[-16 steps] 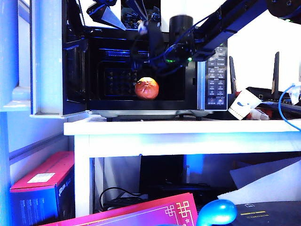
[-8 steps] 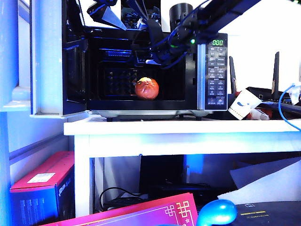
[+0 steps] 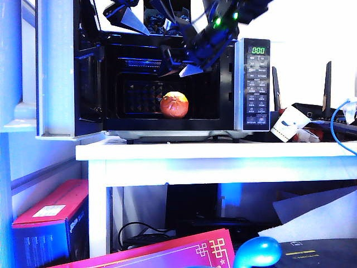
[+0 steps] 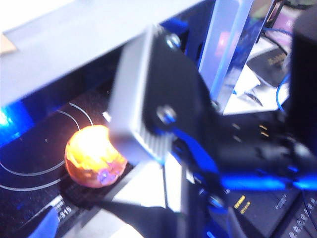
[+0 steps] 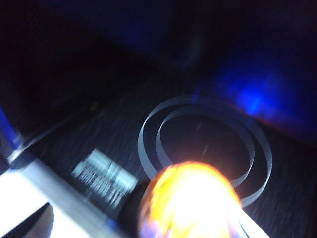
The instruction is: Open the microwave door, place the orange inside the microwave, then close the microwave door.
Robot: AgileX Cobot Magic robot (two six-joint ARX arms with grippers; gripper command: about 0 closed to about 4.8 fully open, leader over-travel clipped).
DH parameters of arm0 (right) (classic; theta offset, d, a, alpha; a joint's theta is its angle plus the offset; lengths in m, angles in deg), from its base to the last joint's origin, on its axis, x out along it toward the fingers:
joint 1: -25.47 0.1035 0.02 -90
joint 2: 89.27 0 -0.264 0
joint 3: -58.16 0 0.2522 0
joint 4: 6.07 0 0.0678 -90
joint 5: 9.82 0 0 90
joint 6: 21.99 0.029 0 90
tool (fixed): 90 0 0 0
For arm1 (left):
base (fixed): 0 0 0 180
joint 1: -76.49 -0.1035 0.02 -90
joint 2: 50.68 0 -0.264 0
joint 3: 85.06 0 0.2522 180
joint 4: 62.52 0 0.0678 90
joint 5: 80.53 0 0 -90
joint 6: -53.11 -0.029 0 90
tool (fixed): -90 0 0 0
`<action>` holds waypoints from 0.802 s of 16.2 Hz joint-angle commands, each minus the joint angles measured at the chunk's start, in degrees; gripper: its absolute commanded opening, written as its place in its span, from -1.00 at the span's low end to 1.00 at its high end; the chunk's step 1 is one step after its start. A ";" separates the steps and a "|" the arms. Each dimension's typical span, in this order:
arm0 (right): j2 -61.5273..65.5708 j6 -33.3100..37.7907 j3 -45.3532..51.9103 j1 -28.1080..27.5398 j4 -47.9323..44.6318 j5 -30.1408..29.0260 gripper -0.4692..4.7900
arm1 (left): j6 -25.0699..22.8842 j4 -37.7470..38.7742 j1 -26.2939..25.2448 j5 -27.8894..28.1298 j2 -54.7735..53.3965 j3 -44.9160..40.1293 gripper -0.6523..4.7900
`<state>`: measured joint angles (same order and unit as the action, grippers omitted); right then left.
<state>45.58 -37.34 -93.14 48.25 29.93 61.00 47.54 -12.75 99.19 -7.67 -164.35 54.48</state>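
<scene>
The white worktop [image 3: 223, 153] carries the microwave [image 3: 252, 84], which stands with its cavity exposed and its green display lit on the button panel at the right. The microwave door [image 3: 56, 67] is swung fully out to the left, edge-on to the exterior camera, which leaves the whole opening free for an arm to reach in and out. On the dark cavity floor, near the middle and a little toward the front, sits the orange [image 3: 174, 105]; nothing touches it, so the placing step looks done and closing the door is what remains. The right end effector [image 3: 179, 64] hangs in the upper part of the opening, above and slightly right of the fruit, its fingers spread apart and empty, angled down toward the floor rings its wrist camera sees. The left end effector [image 3: 125, 17] sits above the microwave's top left corner, near the hinge side, jaws apart with nothing between them, probably parked there so it can reach the door once the right arm is clear.
</scene>
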 commanded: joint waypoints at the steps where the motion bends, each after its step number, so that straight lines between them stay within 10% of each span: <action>1: -0.94 -0.37 -0.28 0.07 5.88 -1.55 1.00 | 0.04 -0.96 0.00 -0.24 0.57 0.11 1.00; 13: 3.23 -2.27 -0.28 0.24 4.48 -4.00 1.00 | 0.22 -0.92 0.00 -0.24 0.57 0.13 1.00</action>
<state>48.79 -39.49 -93.20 48.34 37.96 56.15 47.57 -12.97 99.19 -7.67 -164.35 54.48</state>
